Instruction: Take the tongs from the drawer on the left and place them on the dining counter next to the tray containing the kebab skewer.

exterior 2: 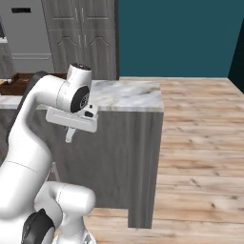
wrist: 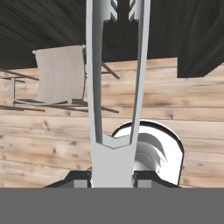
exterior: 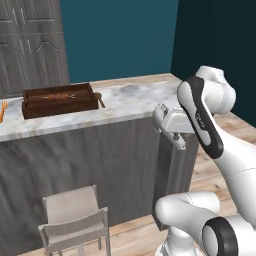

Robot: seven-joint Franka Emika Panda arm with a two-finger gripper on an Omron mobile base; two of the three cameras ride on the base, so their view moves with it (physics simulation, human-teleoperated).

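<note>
My gripper (wrist: 112, 178) is shut on the joined end of the light-grey tongs (wrist: 114, 83), whose two straight arms run sideways from the hand toward the counter. The gripper (exterior: 177, 142) hangs pointing down beside the right end of the dining counter (exterior: 131, 98), below its marble top. From the other side the gripper (exterior 2: 70, 135) sits in front of the counter's (exterior 2: 128, 95) grey side panel. The dark brown tray (exterior: 60, 102) rests on the counter's left part, holding the kebab skewer (exterior: 58, 96). The tray's (exterior 2: 13, 84) end peeks out behind my arm. The drawer is out of view.
A pale chair (exterior: 75, 220) stands against the counter's near side, and the same chair (wrist: 60, 73) lies under the hand. An orange item (exterior: 3, 111) lies at the counter's left edge. Tall grey cabinets (exterior 2: 81, 33) line the back wall. Wooden floor (exterior 2: 200, 143) spreads out to the right.
</note>
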